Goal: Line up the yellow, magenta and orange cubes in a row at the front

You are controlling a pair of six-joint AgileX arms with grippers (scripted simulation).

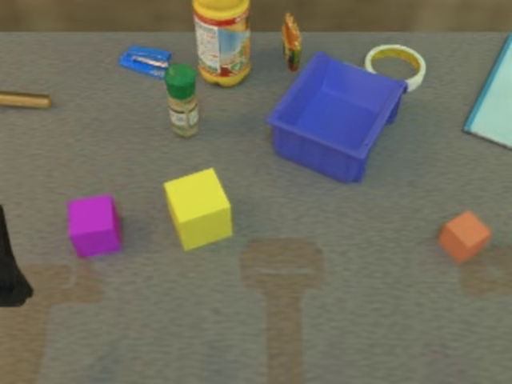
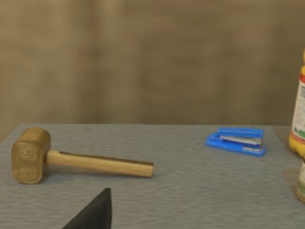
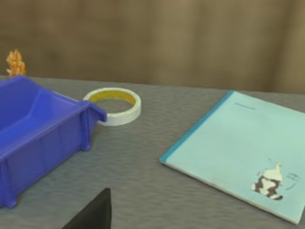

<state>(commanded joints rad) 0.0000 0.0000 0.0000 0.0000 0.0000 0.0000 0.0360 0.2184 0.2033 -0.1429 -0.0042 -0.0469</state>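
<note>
With both arms' jaws visible, the orange cube [image 1: 464, 235], well apart from magenta cube [image 1: 94, 225] and yellow cube [image 1: 198, 208], wants a square, centred grasp.

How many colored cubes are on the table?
3. The magenta cube sits at the table's left, the yellow cube just to its right, apart from it, and the orange cube far off at the right. None seems hidden.

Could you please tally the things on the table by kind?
Cubes: 3 (yellow cube, magenta cube, orange cube)
Containers: 3 (blue open box, yellow-lidded jar, green-capped spice bottle)
Tools and stationery: 4 (wooden mallet, blue stapler, tape roll, light blue book)
Figurines: 1 (small orange figurine)
Total: 11
</note>
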